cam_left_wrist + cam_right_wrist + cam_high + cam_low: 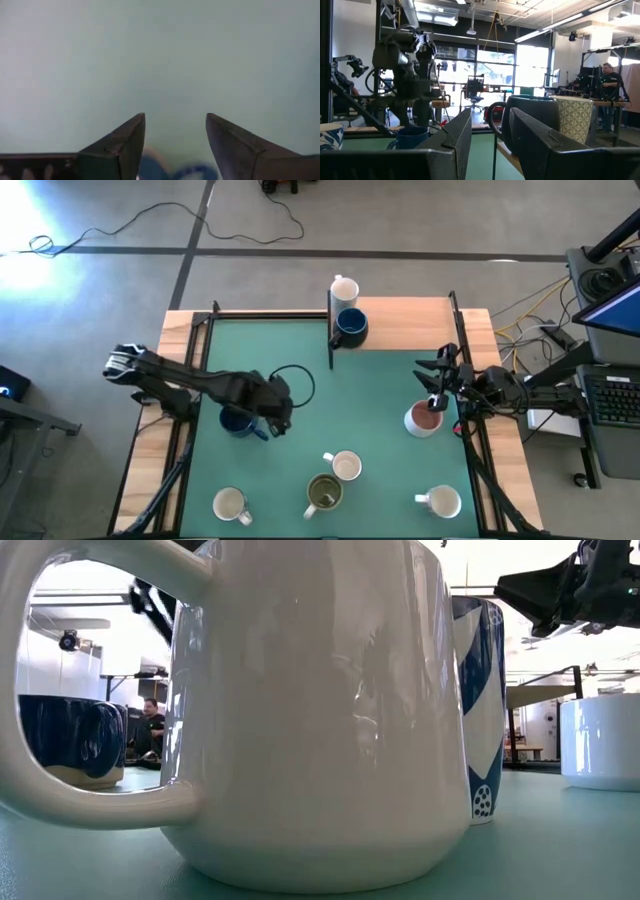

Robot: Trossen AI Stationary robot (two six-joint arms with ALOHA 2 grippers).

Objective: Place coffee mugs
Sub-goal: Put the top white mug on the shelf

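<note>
Eight coffee mugs on my table. Left gripper [283, 423], fingers apart, above the navy mug [238, 421] at left-centre. Right gripper [436, 385], fingers apart, beside the pink-lined mug [423, 419].

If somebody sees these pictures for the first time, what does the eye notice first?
First, the white mug that fills almost the whole low view, with a blue patterned mug just behind it. From above, the left gripper hangs over a dark blue mug on the green mat, and the right gripper is beside the mug with a reddish inside.
</note>
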